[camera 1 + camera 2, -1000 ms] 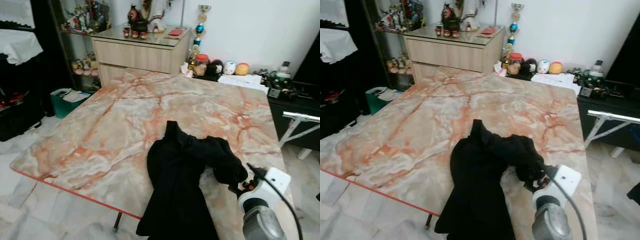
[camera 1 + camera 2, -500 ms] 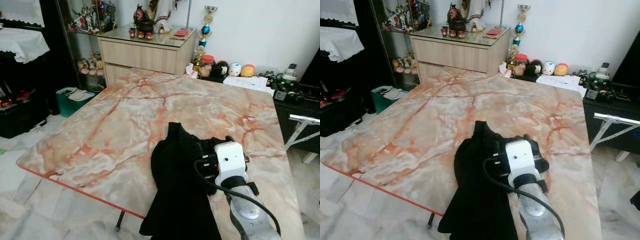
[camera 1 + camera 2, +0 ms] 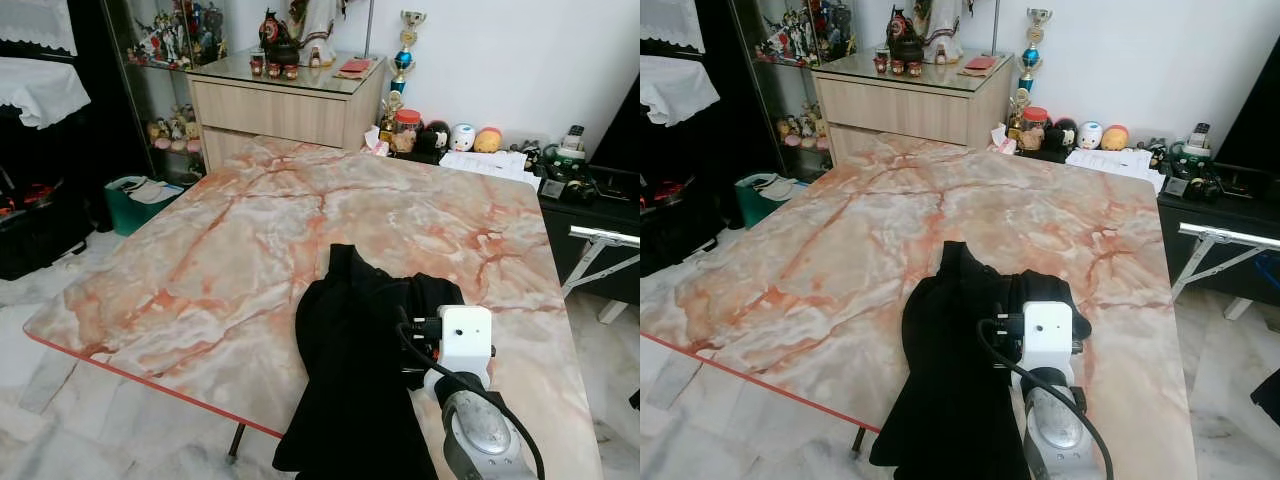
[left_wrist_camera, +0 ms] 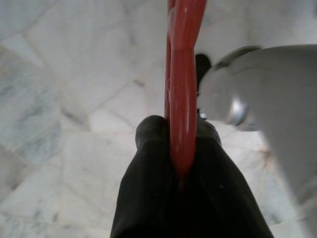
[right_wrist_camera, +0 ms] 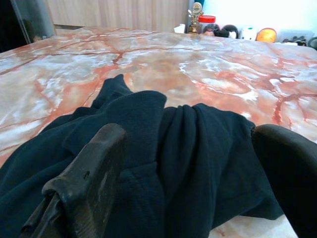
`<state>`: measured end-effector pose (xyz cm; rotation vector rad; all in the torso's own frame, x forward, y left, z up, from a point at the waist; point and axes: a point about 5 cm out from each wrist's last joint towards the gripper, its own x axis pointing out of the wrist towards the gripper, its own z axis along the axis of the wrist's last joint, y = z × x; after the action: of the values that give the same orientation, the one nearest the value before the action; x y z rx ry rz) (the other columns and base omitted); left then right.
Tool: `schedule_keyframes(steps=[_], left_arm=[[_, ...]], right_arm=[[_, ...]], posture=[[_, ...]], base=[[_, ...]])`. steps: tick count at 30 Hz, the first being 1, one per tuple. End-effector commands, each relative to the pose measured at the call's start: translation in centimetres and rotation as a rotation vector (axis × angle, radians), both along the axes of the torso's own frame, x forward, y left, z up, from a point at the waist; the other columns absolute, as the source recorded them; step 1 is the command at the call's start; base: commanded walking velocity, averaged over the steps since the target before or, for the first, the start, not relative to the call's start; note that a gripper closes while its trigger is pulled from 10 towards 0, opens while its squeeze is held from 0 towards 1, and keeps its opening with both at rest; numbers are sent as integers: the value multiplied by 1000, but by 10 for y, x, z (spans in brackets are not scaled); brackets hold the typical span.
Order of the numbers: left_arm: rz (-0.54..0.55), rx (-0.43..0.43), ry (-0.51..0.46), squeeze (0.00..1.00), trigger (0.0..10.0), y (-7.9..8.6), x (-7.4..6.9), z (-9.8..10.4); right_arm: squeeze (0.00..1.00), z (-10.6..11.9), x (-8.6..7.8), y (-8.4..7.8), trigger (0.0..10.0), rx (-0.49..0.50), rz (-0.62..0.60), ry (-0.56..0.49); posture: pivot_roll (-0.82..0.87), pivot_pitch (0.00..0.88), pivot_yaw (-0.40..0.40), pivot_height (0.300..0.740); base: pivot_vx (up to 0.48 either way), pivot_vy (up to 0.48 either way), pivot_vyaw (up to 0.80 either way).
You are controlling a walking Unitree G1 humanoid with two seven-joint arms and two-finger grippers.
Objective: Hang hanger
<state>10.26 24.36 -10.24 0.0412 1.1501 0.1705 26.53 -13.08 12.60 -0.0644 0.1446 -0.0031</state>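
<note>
Marble-patterned pink and white table top (image 3: 250, 230) is carrying a crumpled black garment (image 3: 360, 370) that is hanging over its near edge; a light wooden drawer cabinet (image 3: 285, 105) is standing beyond. The right gripper (image 5: 188, 163) is now hovering over the garment, fingers (image 5: 86, 173) spread wide either side of it, having swung in from the table's right edge. The left gripper (image 4: 181, 148) is clenching the red plastic hanger (image 4: 183, 84) between its fingers above pale floor tiles (image 4: 64, 99). No legible writing is showing.
</note>
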Motion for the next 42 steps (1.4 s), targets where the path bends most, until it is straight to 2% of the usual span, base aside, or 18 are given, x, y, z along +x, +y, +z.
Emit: schedule_keyframes(steps=[1,6,12,17,24,42], left_arm=[[17,14,1,0,10000,12,-6,2],[22,25,-5,0,10000,26,-5,7],[15,31,-16,0,10000,33,3,11],[12,27,-22,0,10000,30,9,12],[-4,16,-24,0,10000,14,17,8],[-3,18,-11,0,10000,14,9,6]], right_arm=[[0,2,4,-3,10000,14,-17,-9],[0,3,6,-6,10000,16,-31,-16],[0,2,7,-6,10000,18,-35,-13],[0,3,8,-5,10000,22,-37,-17],[0,0,9,-8,10000,42,-56,-6],[0,-1,11,-10,10000,72,-73,-7]], posture=[[61,0,-11,740],[59,0,-10,740],[62,0,-10,740],[61,0,-9,740],[62,0,-9,740],[64,0,-8,740]], base=[[0,0,0],[0,0,0],[0,0,0],[0,0,0],[0,0,0],[-191,0,0]])
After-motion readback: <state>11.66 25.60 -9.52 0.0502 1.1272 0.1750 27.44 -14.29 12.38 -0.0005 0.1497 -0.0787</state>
